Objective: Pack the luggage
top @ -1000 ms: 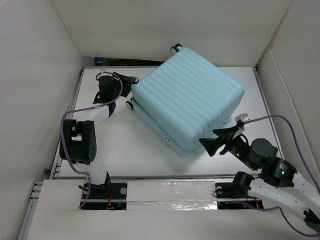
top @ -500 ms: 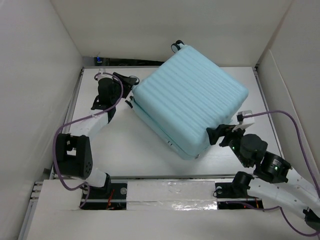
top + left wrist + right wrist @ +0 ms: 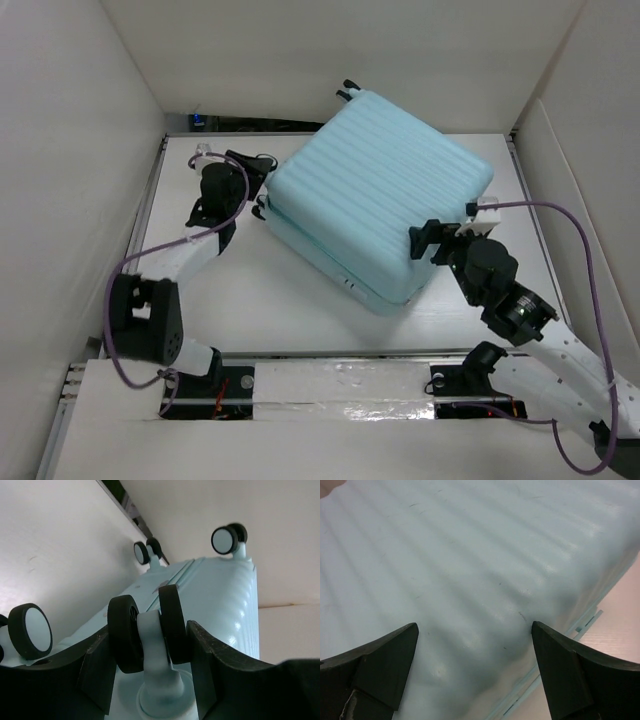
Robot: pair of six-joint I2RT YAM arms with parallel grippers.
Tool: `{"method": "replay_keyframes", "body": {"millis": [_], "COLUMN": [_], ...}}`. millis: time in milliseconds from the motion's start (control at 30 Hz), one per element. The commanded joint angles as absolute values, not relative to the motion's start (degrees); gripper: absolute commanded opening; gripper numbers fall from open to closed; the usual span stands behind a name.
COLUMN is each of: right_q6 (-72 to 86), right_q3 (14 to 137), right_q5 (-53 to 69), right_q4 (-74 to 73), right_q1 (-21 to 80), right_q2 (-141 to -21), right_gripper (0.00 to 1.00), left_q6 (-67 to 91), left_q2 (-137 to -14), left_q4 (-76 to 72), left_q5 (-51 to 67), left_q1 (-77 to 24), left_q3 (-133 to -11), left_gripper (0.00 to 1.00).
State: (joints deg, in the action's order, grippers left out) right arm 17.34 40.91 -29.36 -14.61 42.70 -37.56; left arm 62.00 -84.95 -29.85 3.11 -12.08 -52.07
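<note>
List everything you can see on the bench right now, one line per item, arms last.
luggage: one, pale aqua-blue, closed, lying flat and skewed on the table's middle and far side
wheels: four, black with white hubs, on the luggage's far-left end
table: one, white, under everything
walls: white panels, left, far and right of the table
cables: two, purple, one looping along each arm
left gripper: one, black, fingers either side of one wheel, apparently gripping it
right gripper: one, black, wide open over the luggage's near-right corner
</note>
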Motion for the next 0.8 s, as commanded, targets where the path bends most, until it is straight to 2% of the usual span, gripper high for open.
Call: {"method": "replay_keyframes", "body": {"millis": [0, 67, 100, 200, 300, 333, 400, 433, 467, 600, 633, 767], "right_q6": [13.1, 13.0, 12.9, 11.8, 10.0, 10.0, 9.8, 9.8, 9.7, 8.4, 8.3, 8.4], "right_q3": [39.9, 40.0, 39.9, 38.7, 38.9, 39.0, 39.3, 39.9, 40.6, 43.9, 45.2, 48.1], "right_q5": [-13.6, -9.1, -7.8, -4.0, -0.6, -0.5, -0.4, -0.4, -0.4, 1.7, 3.0, 8.9], "right_q4": [-5.7, -4.3, -4.5, -4.8, -7.0, -7.0, -4.9, -4.6, -4.7, -2.6, -1.9, -1.0], "right_q1": [39.5, 36.4, 35.7, 34.9, 34.9, 34.9, 34.9, 34.9, 34.9, 31.8, 30.8, 27.4], "right_q2": [-42.4, -42.9, -43.0, -42.4, -44.2, -45.4, -46.2, -47.4, -48.0, -52.7, -53.9, -58.1], "right_gripper": [1.0, 1.0, 1.0, 1.0, 0.99, 0.92, 0.86, 0.78, 0.78, 0.89, 0.95, 1.0], "left_q6": [52.8, 51.0, 52.1, 55.9, 61.2, 62.8, 59.7, 56.0, 48.7, 47.1, 47.1, 47.1], "left_q2": [-64.5, -66.1, -71.1, -82.9, -87.6, -86.5, -78.2, -74.6, -71.7, -58.9, -56.6, -51.7], "left_q4": [-45.5, -44.3, -44.5, -51.2, -60.0, -60.7, -56.7, -51.6, -43.6, -40.8, -40.8, -41.1], "left_q5": [6.6, 3.7, 3.9, 7.0, 12.8, 15.3, 14.4, 11.9, 5.5, 3.8, 3.3, 0.5], "left_q1": [-13.9, -13.9, -13.9, -13.1, -15.1, -16.2, -20.4, -21.6, -22.2, -19.7, -19.7, -22.0], "left_q3": [-55.2, -52.9, -52.1, -48.9, -48.3, -48.9, -52.0, -53.7, -56.4, -52.1, -50.5, -43.1], "left_gripper": [0.0, 0.0, 0.0, 0.0, 0.0, 0.0, 0.0, 0.0, 0.0, 0.0, 0.0, 0.0]}}
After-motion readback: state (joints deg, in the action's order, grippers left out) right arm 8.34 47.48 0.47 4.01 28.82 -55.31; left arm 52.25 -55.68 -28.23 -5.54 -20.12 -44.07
